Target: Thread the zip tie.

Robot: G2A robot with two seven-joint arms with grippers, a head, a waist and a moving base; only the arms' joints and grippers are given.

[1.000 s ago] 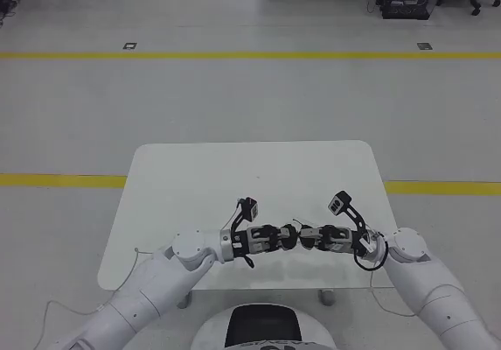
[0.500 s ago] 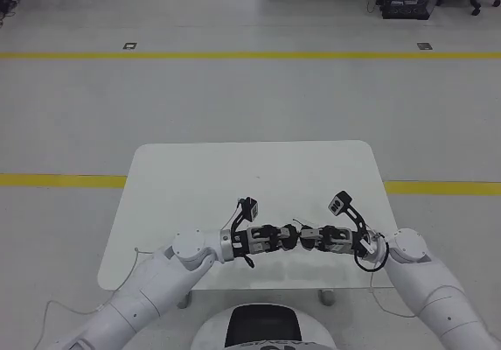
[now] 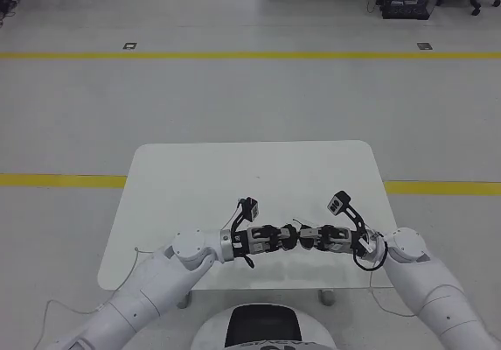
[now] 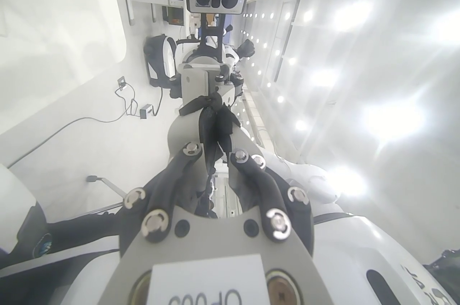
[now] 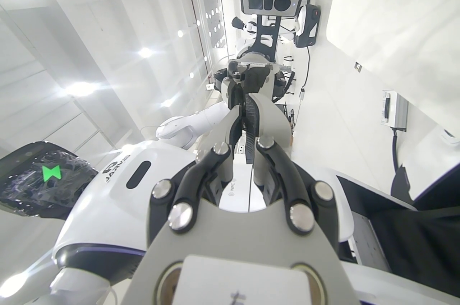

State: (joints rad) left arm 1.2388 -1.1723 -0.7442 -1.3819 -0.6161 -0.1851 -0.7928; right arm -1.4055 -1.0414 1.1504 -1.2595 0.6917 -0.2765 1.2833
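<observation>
The white counter (image 3: 189, 175) is standing on a pale floor crossed by yellow lines (image 3: 58, 179). Above the counter's near middle, both arms are pointing inward, tip to tip. The left pincer (image 3: 287, 234) is sitting on the left side of that meeting point, clenched on the black zip tie (image 4: 210, 126), whose strap is running out between its fingers. The right pincer (image 3: 306, 235) is facing it from the right, almost touching, and is gripping the same zip tie farther along, fingers pressed close together.
</observation>
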